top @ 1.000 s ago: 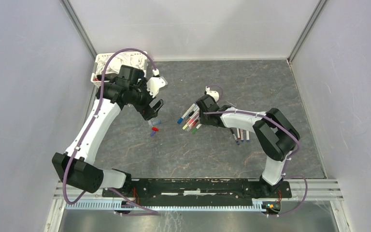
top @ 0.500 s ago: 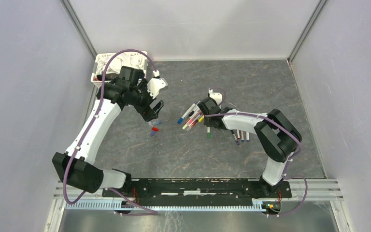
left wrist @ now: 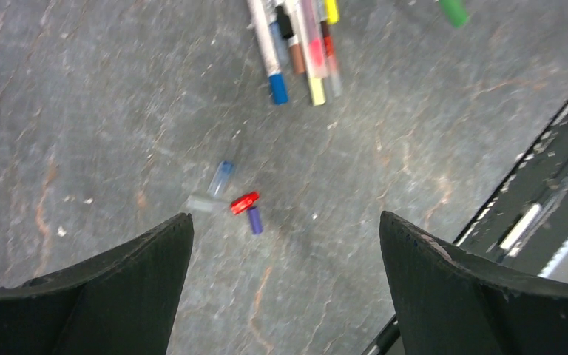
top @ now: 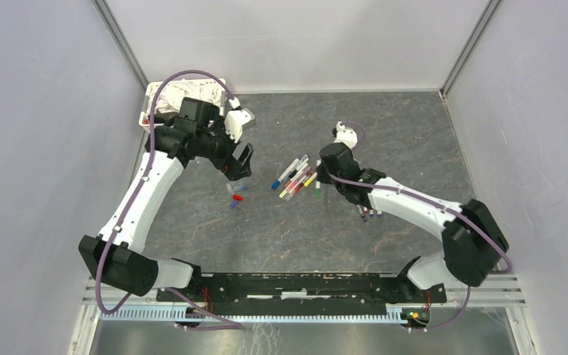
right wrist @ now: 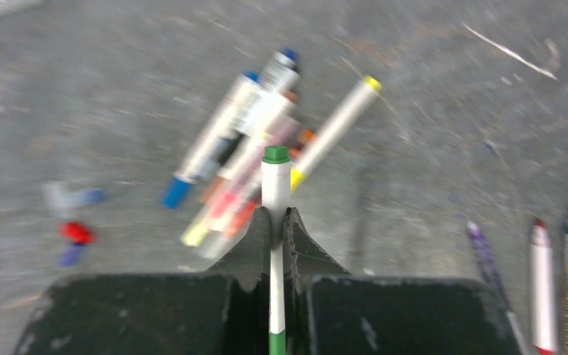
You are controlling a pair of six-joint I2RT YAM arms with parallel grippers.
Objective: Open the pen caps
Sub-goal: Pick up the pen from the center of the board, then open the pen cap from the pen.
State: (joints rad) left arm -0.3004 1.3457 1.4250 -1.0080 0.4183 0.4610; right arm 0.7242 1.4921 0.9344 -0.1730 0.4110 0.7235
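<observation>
On the dark grey mottled counter [top: 414, 133], the left pincer [left wrist: 285, 281] hangs with its black fingers [left wrist: 118, 288] spread wide and empty over four small loose plastic pen caps [left wrist: 245, 202], one clear blue, one grey, one red and one purple, lying close together. Just right of them lies a fanned heap of slim white-barrelled marker pens [top: 293, 177] with coloured ends. Beside that heap the right pincer [right wrist: 275, 222] is clamped on a white marker pen [right wrist: 275, 192], green at both ends, and a few more uncapped pens [top: 366, 213] lie side by side under the right arm.
</observation>
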